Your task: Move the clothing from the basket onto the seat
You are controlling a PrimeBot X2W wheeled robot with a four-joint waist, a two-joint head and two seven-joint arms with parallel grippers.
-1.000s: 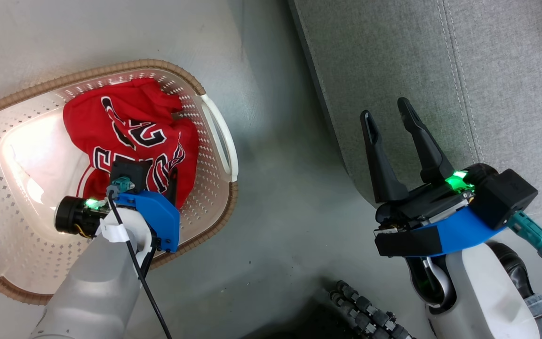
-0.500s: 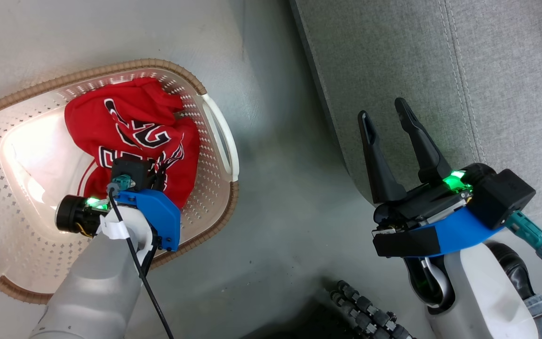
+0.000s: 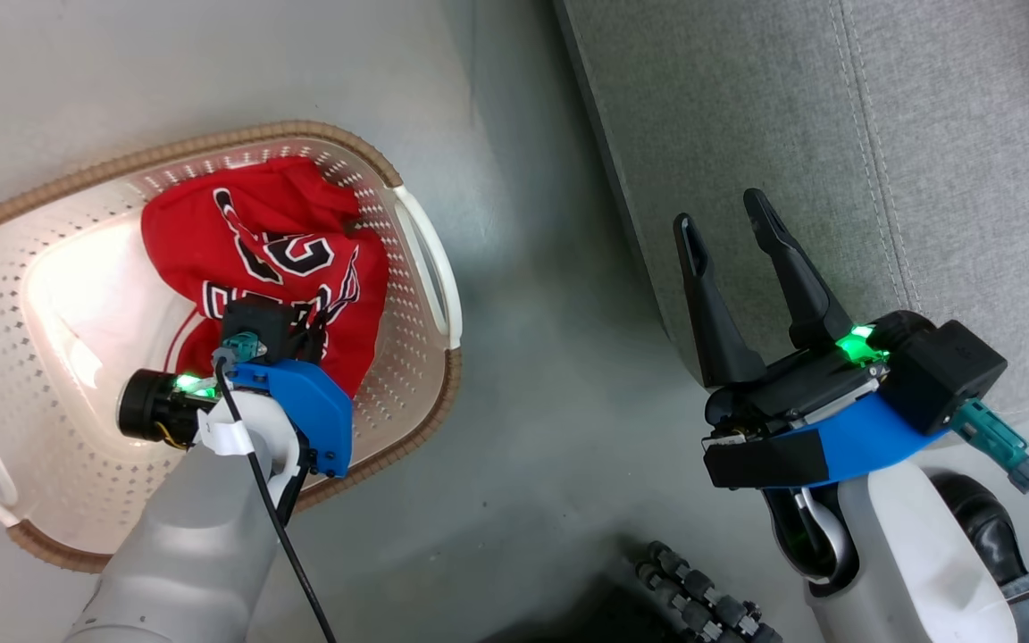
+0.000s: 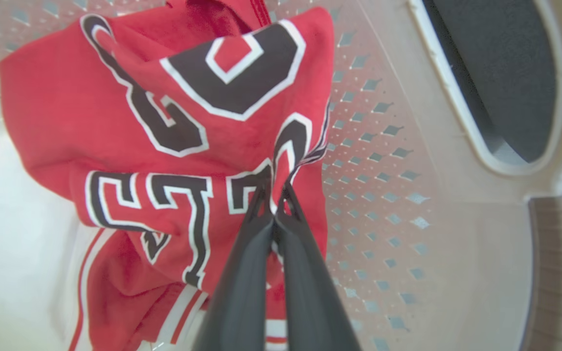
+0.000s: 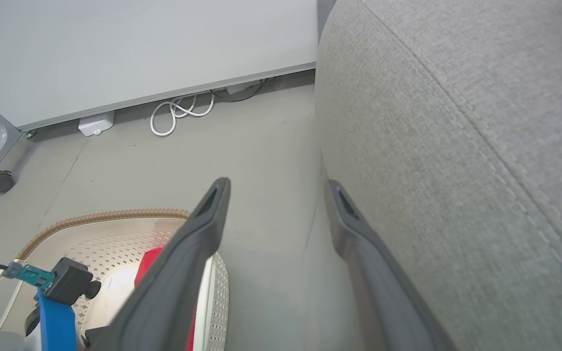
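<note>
Inside basket [image 4: 383,195], jersey [image 4: 164,122] fold pinched between closed fingers [image 4: 247,273] of left gripper [image 4: 275,195].

The left pincer [image 4: 275,197] is pointed down into the work. Its two dark fingers [image 4: 247,273] are pressed together, and a fold of the red jersey [image 4: 115,112] is pinched between the tips. The pale left forearm [image 3: 184,545] is stretched forward from the lower left. The right pincer [image 3: 720,212] is held at the lower right, fingers spread wide and pointed forward, and is carried on the pale right forearm [image 3: 907,554].
</note>
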